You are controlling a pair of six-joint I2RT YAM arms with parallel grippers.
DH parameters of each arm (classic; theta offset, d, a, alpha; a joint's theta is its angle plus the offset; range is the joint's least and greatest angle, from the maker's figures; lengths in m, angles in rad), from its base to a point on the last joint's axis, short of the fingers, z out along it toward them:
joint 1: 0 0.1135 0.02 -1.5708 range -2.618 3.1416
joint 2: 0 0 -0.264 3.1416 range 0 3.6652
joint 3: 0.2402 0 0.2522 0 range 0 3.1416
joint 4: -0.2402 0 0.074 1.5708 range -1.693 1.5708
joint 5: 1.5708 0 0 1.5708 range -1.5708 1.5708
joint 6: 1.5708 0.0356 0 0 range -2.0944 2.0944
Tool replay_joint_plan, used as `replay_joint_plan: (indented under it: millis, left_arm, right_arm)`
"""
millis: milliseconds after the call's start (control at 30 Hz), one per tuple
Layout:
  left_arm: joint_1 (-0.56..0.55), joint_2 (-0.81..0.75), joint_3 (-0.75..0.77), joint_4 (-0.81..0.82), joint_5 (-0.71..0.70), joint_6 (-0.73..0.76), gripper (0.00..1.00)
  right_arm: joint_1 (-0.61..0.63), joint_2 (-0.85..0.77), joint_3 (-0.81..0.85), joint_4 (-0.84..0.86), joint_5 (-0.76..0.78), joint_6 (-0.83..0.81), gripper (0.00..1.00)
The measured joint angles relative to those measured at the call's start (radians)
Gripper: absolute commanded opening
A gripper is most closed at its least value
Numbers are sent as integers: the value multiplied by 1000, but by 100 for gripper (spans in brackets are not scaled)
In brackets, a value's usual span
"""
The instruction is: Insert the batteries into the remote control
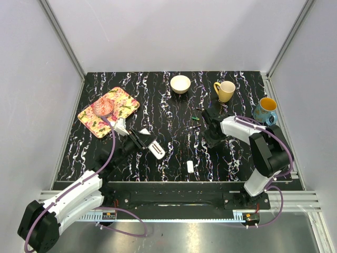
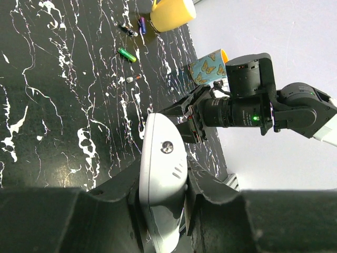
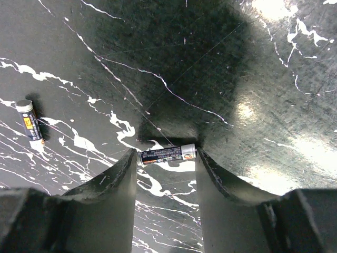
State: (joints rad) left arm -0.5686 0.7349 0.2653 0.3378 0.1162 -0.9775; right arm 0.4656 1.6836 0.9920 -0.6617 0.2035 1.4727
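Observation:
My left gripper (image 1: 143, 140) is shut on the white remote control (image 1: 157, 149) and holds it just above the table, left of centre. In the left wrist view the remote (image 2: 162, 179) sits edge-on between the jaws, its plain back with a screw showing. My right gripper (image 1: 213, 133) is down at the table at centre right. Its jaws (image 3: 166, 158) press on both ends of a dark battery (image 3: 158, 155) with a silver end. A green battery (image 2: 127, 54) and a dark, red-ended one (image 2: 133, 78) lie loose beyond, and another dark one (image 3: 29, 120) lies to the left.
A small white lozenge-shaped piece (image 1: 190, 166) lies near the front edge. A floral tray (image 1: 125, 100) is at the back left, a white bowl (image 1: 180, 84) at the back centre. A yellow mug (image 1: 225, 90) and a blue butterfly mug (image 1: 265, 110) stand at the back right.

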Motion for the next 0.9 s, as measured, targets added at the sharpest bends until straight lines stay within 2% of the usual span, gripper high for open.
replay_joint_plan:
  millis: [100, 233, 333, 367, 433, 533, 567, 600, 733, 900]
  left_arm:
    - [0, 0, 0, -8, -2, 0, 0]
    - [0, 0, 0, -9, -2, 0, 0]
    - [0, 0, 0, -9, -2, 1, 0]
    - [0, 0, 0, -9, -2, 1, 0]
    - [0, 0, 0, -9, -2, 1, 0]
    - [0, 2, 0, -9, -1, 1, 0]
    - [0, 2, 0, -9, -1, 1, 0]
    - [0, 2, 0, -9, -1, 1, 0]
    - [0, 4, 0, -9, -1, 1, 0]
    - [-1, 7, 0, -10, -1, 1, 0]
  right_arm:
    - [0, 6, 5, -3, -1, 2, 19]
    - [0, 8, 9, -6, -3, -10, 34]
    - [1, 8, 10, -13, -4, -29, 41]
    - [1, 8, 10, -15, -5, -35, 48]
    - [1, 8, 13, -25, -6, -54, 54]
    - [1, 1, 19, -47, -6, -85, 59]
    - [1, -4, 20, -51, -6, -95, 63]
    - [1, -10, 21, -56, -6, -104, 73]
    - [2, -45, 39, -76, -9, -146, 76]
    - [9, -57, 77, -84, -4, -247, 71]
